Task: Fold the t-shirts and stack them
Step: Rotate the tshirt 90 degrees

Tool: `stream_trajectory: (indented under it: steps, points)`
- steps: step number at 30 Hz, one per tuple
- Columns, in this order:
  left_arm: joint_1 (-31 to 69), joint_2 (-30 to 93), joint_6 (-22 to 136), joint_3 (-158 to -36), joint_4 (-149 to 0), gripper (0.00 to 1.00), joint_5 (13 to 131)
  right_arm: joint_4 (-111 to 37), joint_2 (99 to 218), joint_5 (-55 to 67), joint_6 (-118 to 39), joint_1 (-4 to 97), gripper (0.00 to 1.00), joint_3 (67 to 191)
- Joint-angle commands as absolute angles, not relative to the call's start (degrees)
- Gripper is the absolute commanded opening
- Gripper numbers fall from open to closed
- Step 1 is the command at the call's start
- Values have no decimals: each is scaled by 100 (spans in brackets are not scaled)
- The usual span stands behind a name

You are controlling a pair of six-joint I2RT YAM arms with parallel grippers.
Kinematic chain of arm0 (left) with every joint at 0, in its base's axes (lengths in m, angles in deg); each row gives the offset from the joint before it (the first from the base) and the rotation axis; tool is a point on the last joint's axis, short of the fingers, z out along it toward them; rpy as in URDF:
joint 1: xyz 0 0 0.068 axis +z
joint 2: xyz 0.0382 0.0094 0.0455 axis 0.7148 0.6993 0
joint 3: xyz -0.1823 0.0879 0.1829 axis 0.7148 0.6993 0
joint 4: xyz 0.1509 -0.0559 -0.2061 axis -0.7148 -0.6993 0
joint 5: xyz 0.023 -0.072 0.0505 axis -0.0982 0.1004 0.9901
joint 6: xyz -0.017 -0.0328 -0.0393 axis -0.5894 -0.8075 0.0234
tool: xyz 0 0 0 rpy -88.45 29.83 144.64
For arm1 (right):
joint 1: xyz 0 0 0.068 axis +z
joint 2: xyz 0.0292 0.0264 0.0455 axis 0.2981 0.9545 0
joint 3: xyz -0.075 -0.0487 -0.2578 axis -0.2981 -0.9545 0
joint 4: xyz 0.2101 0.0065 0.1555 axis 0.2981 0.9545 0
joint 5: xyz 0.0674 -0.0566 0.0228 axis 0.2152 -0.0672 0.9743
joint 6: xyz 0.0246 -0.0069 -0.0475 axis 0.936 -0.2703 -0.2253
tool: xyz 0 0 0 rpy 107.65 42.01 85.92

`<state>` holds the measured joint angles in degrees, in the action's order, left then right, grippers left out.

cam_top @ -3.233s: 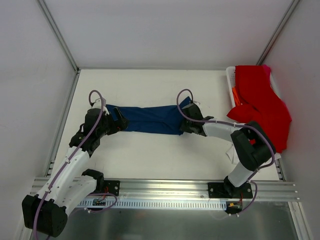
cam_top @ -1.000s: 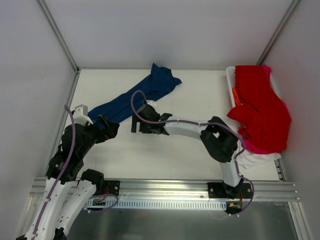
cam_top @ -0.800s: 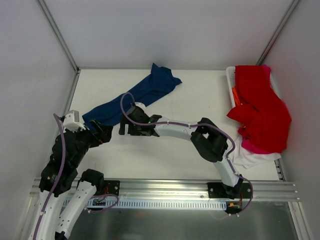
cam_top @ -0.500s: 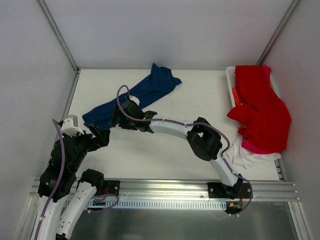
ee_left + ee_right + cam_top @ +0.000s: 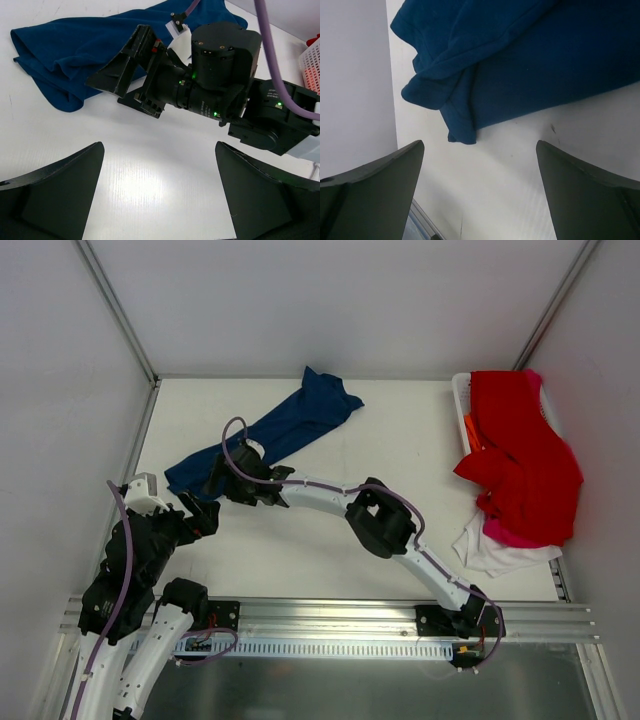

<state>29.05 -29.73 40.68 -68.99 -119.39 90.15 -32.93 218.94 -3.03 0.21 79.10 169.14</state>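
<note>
A navy blue t-shirt [image 5: 290, 420] lies as a long crumpled strip running diagonally from the table's left side to the far middle, with no print showing. My right gripper [image 5: 214, 483] is stretched far left, open, just short of the shirt's near-left end [image 5: 460, 115], and holds nothing. My left gripper [image 5: 198, 515] is open and empty over bare table, near that end. The left wrist view shows the navy cloth [image 5: 75, 55] behind the right gripper's fingers [image 5: 122, 70]. Red [image 5: 520, 450], pink [image 5: 505, 533] and white [image 5: 488, 552] t-shirts are heaped at the right.
A white plastic basket [image 5: 460, 400] stands at the far right under the red shirt, which hangs over its edge. White walls close off the left, back and right. A metal rail [image 5: 330, 612] runs along the near edge.
The right arm has reached further left, along the navy shirt to its near-left end. The left arm has drawn back toward the near-left corner. The shirt has lain still for the last second.
</note>
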Motion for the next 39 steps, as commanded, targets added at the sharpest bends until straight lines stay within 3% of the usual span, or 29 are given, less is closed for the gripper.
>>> stream_trajectory:
  steps: [1,19,21,22,24,25,27,35,39]
  points:
    - [2840,-3015,4079,-6862,-11906,95,9122,-3409,22121,-182,288,7930,99,17308]
    - [2840,-3120,4009,-6810,-11906,95,9175,-4006,23026,-182,816,7711,99,18064]
    - [2840,-3129,4009,-6809,-11906,95,9175,-4181,23070,-121,824,7684,83,18038]
    - [2840,-3129,4009,-6809,-11906,95,9175,-4252,23079,10,816,7676,63,18020]
    - [2840,-3103,4017,-6809,-11906,95,9184,-4296,23088,20,842,7658,37,18003]
    - [2840,-3103,4018,-6809,-11906,95,9184,-4296,23097,29,842,7649,15,18003]
    - [2840,-3068,4018,-6809,-11906,95,9184,-4331,23097,73,886,7623,0,17976]
    - [2849,-3015,4052,-6827,-11906,95,9184,-4568,22764,126,842,7596,0,17407]
    - [2849,-3006,4053,-6827,-11906,95,9166,-4963,22018,3,737,7561,0,16151]
